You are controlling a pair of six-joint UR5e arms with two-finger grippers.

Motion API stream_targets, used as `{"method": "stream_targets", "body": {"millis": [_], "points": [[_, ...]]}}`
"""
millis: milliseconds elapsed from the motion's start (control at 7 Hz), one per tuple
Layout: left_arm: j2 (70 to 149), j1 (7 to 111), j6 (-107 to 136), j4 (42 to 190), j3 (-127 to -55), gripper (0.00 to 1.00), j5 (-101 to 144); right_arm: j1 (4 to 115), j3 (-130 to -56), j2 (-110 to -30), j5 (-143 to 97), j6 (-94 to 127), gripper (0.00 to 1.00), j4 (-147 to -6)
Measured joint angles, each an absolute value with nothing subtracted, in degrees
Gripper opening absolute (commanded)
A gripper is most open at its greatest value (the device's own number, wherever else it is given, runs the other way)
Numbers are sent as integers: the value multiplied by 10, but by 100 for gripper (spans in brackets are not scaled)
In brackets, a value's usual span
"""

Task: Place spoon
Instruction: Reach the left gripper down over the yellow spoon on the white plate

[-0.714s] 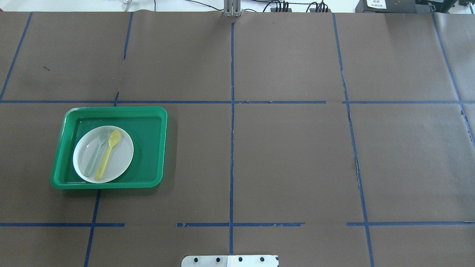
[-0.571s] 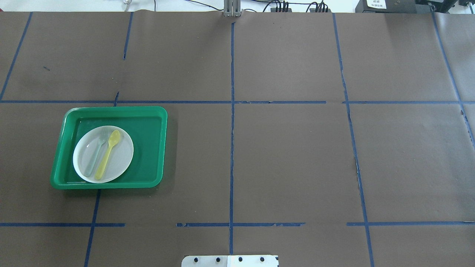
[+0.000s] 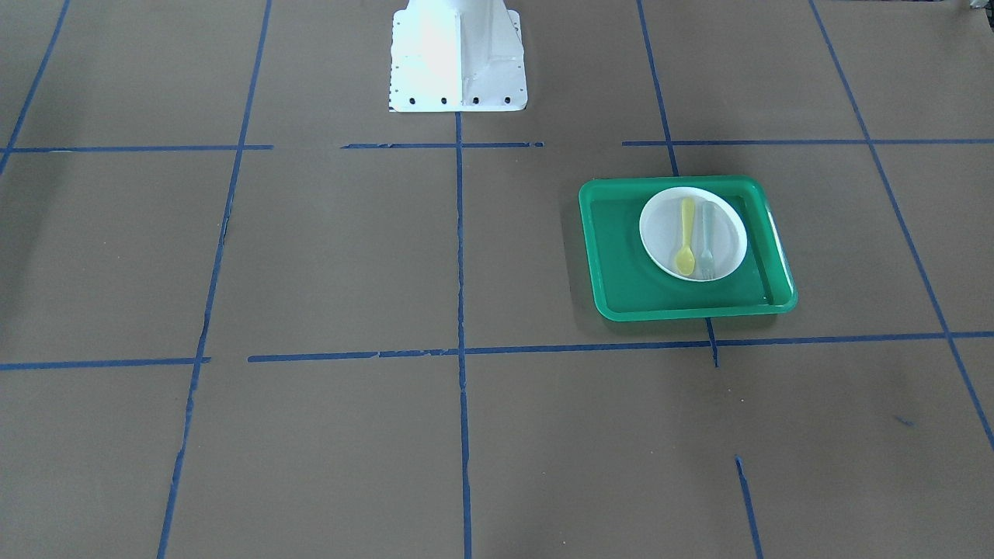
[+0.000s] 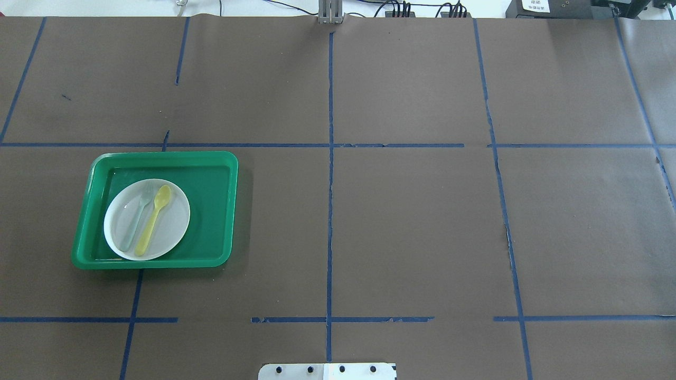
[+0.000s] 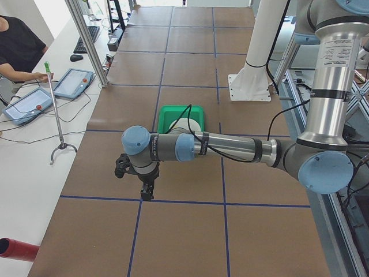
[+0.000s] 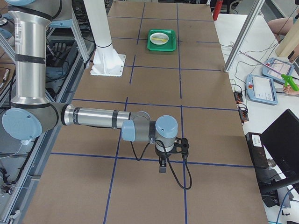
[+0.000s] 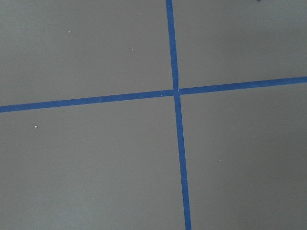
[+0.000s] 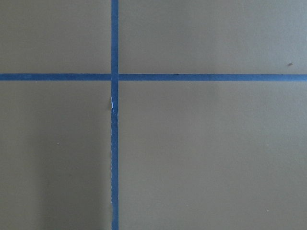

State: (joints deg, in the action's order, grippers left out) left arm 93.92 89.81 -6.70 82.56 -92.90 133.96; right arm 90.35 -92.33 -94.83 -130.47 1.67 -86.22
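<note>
The yellow spoon (image 4: pixel 153 220) lies on a white plate (image 4: pixel 173 224), bowl toward the far side, next to a pale grey-green fork (image 4: pixel 136 217). The plate sits in a green tray (image 4: pixel 211 211) on the table's left half. The front view shows the spoon (image 3: pixel 686 237), plate (image 3: pixel 660 225) and tray (image 3: pixel 613 264) too. My left gripper (image 5: pixel 147 193) shows only in the exterior left view, high over a blue tape line, far from the tray. My right gripper (image 6: pixel 162 168) shows only in the exterior right view, at the table's other end. I cannot tell whether either is open or shut.
Brown paper with blue tape lines covers the table. The robot's white base (image 3: pixel 457 62) stands at the near middle edge. Both wrist views show only paper and tape crossings. Operators' tablets (image 5: pixel 75 83) and a person sit beyond the table's far edge.
</note>
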Motion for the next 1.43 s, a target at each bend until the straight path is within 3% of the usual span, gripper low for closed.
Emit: {"method": "stream_targets", "body": {"millis": [286,714,1143,1429], "points": [[949,828,1,855,-969,99,1343,904,-923,-949,-1305,16,100,-862],[1040,629,211,889,-1011,98,1329,904,-923,-949,-1305,16,100,-862],[1076,490,340,915,-1016,83,1249,904,-923,-948,-1305,17,100,-862],[1059,436,375,930,-1018,83,1231,904,-923,-948,-1305,17,100,-862]]}}
